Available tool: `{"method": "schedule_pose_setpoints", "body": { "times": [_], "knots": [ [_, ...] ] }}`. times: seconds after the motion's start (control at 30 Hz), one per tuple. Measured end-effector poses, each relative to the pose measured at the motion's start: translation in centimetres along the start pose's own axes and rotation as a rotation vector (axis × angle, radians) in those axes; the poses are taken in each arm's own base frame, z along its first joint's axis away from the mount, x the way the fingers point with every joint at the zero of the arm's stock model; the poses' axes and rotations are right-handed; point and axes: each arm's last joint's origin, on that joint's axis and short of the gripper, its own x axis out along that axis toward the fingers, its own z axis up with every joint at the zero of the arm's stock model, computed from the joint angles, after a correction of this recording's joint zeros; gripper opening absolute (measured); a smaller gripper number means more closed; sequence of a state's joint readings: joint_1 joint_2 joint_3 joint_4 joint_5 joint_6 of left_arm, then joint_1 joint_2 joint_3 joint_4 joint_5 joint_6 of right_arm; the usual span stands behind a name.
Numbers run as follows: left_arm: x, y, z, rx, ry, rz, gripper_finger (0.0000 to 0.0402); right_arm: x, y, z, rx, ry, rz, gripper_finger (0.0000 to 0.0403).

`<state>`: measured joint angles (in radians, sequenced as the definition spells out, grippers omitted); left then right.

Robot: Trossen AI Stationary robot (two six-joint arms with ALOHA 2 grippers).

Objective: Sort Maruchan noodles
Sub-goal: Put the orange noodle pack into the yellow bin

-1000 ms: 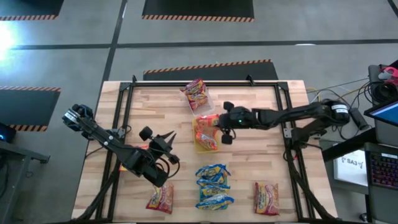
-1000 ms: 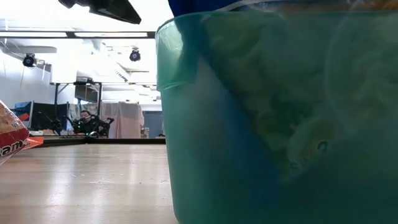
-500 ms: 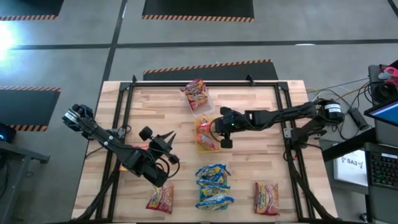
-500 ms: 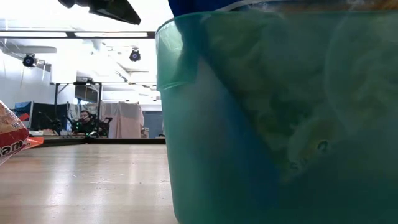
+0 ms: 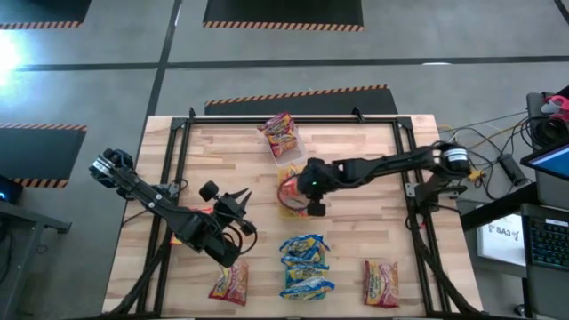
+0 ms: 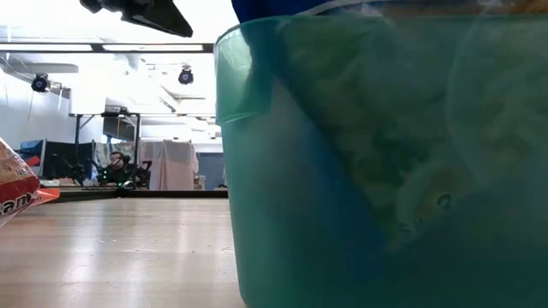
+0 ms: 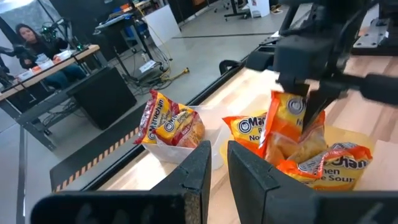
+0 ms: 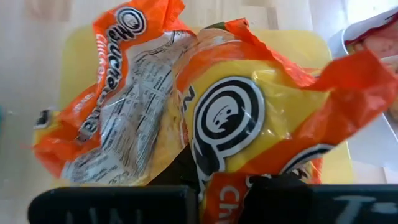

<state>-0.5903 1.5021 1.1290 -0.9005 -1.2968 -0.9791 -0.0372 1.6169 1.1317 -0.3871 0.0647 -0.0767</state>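
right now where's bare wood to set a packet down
Free: the table's far right corner beyond the right gripper, and the patch between the blue packets and the red packet. Crowded: the middle, where the right gripper holds an orange packet over the yellow tray; the left gripper waits near left.

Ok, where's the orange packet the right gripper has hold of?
In the high view the orange packet is pinched in the right gripper over the yellow tray at mid-table, just below the clear tray of red packets.
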Motion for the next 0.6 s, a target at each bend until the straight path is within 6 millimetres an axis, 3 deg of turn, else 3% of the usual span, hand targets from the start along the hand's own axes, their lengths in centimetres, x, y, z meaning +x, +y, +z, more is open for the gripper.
{"method": "schedule_pose_setpoints", "body": {
  "times": [0.27,0.43,0.6],
  "knots": [
    [0.0,0.0,-0.1,0.007,0.010,-0.005,0.0037,2.0,-0.1,1.6,-0.026,0.136,-0.010,0.0034],
    [0.0,0.0,-0.3,0.012,0.028,-0.015,0.0037,1.6,-0.1,2.3,-0.036,0.168,0.010,0.0039],
    [0.1,0.1,-0.9,0.003,0.033,-0.012,0.0037,0.2,-0.3,2.8,-0.011,0.156,0.009,0.0072]
  ]
}}
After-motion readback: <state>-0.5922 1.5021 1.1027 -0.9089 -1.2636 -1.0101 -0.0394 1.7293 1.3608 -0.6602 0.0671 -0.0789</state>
